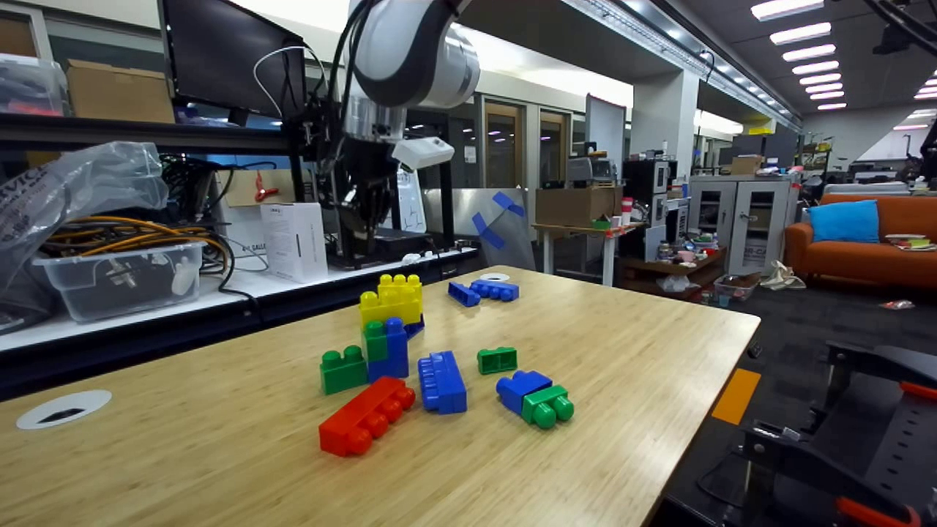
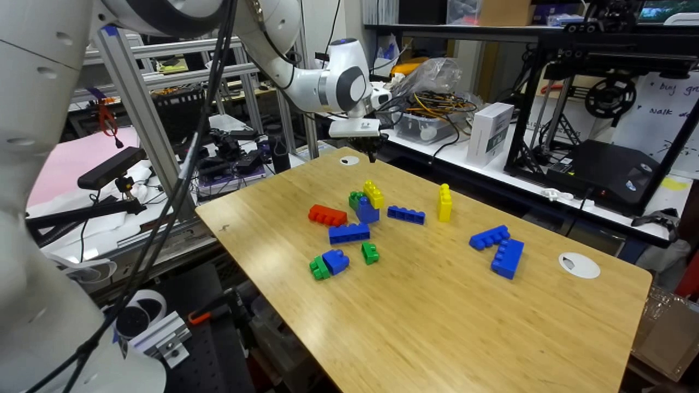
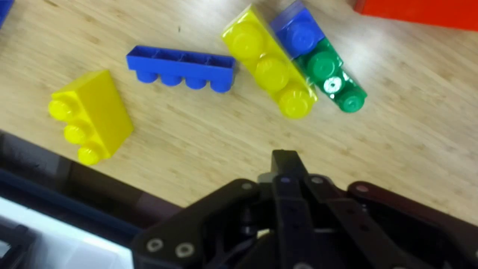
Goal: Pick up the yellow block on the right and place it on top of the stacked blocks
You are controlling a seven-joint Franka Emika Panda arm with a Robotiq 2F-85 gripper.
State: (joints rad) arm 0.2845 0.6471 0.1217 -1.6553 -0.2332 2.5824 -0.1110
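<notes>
The yellow block (image 2: 445, 204) stands by itself near the shelf-side edge of the table, studs up. In the wrist view this yellow block (image 3: 101, 116) shows at the left, apart from my gripper. The stacked blocks (image 2: 367, 210) are an upright blue brick (image 3: 298, 31) joined to green (image 3: 323, 65). A second yellow brick (image 3: 267, 67) runs close along them; whether it rests on them or beside them I cannot tell. My gripper (image 3: 285, 158) is shut, its fingers together with nothing between. In an exterior view the gripper (image 2: 372, 157) hangs above the table, behind the stack.
A long blue brick (image 3: 183, 67) lies between both yellow bricks. Around the stack are a red brick (image 2: 327, 215), another blue brick (image 2: 349, 233), a small green brick (image 2: 369, 252) and a blue-and-green pair (image 2: 329, 263). Two blue bricks (image 2: 507, 258) lie farther right. A shelf (image 2: 469, 158) borders the table.
</notes>
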